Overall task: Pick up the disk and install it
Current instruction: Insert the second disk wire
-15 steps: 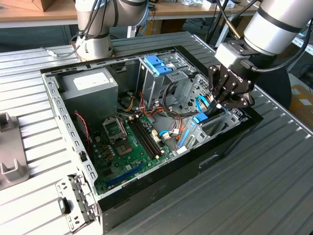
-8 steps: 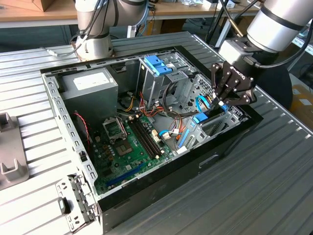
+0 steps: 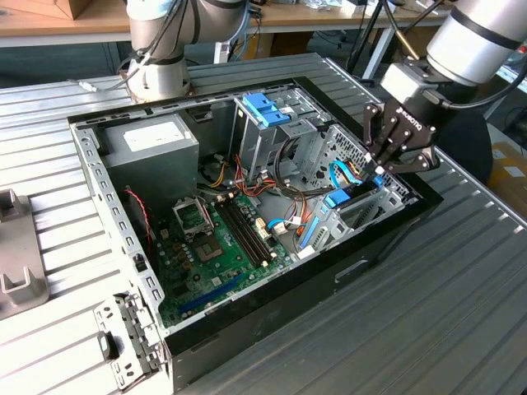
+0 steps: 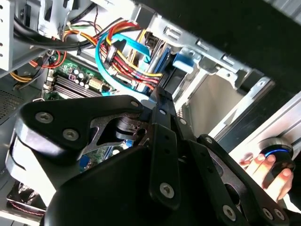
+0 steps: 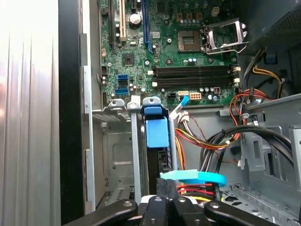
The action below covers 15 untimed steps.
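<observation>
Claw (image 3: 381, 167) over disk (image 5: 156, 133), blue cables (image 3: 344, 170) just beside

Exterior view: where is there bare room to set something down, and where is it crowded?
Free: the ribbed metal table on the exterior view's right of the computer case. Crowded: around the gripper, the disk and the cables inside.

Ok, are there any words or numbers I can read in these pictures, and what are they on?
White lettering on the gripper body: too small to read.
Label on the power supply: too small to read.
White markings on the motherboard: too small to read.
No readable text anywhere.
</observation>
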{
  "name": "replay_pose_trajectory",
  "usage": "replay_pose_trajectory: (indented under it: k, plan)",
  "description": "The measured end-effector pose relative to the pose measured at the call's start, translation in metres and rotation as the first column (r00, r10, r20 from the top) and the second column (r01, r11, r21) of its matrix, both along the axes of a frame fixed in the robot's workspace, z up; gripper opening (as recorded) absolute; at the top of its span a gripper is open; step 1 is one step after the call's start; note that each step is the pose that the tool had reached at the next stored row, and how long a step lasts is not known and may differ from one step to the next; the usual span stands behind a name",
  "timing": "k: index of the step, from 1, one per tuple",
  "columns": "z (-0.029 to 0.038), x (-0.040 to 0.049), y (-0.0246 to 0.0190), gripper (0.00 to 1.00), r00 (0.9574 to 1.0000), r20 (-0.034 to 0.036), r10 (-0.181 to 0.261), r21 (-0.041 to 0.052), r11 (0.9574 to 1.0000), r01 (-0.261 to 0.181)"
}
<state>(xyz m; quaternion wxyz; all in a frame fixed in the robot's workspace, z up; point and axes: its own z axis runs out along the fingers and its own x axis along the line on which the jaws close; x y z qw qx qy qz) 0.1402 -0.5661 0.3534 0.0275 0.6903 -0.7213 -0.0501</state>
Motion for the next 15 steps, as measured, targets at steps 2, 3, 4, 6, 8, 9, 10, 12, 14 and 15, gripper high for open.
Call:
replay_pose_trajectory:
  k: [2,3,4,6,8,9,10,12,14,15]
  plan:
    - [0.0007,0.0057,0.0000,0.10,1.0000,-0.0071,0.000,-0.0001,1.0000,0.000]
    - [0.0011,0.0084,0.0000,0.10,0.9999,-0.0103,0.000,-0.0001,1.0000,0.000]
    - [0.0026,0.0116,0.0000,0.10,0.9999,-0.0141,0.000,-0.0002,1.0000,0.000]
    - [0.0053,0.0151,0.0000,0.10,0.9998,-0.0190,0.000,-0.0003,1.0000,0.000]
    - [0.0099,0.0197,0.0000,0.10,0.9996,-0.0273,0.000,-0.0002,1.0000,0.000]
    - [0.0107,0.0207,0.0000,0.10,0.9996,-0.0300,0.000,-0.0001,1.0000,0.000]
    - [0.0106,0.0207,0.0000,0.10,0.9995,-0.0304,0.000,-0.0001,1.0000,0.000]
    - [0.0106,0.0207,0.0000,0.10,0.9995,-0.0307,0.000,-0.0001,1.0000,0.000]
    - [0.0107,0.0207,0.0000,0.10,0.9995,-0.0312,0.000,-0.0001,1.0000,0.000]
    - [0.0107,0.0207,0.0000,0.10,0.9995,-0.0314,0.000,-0.0002,1.0000,0.000]
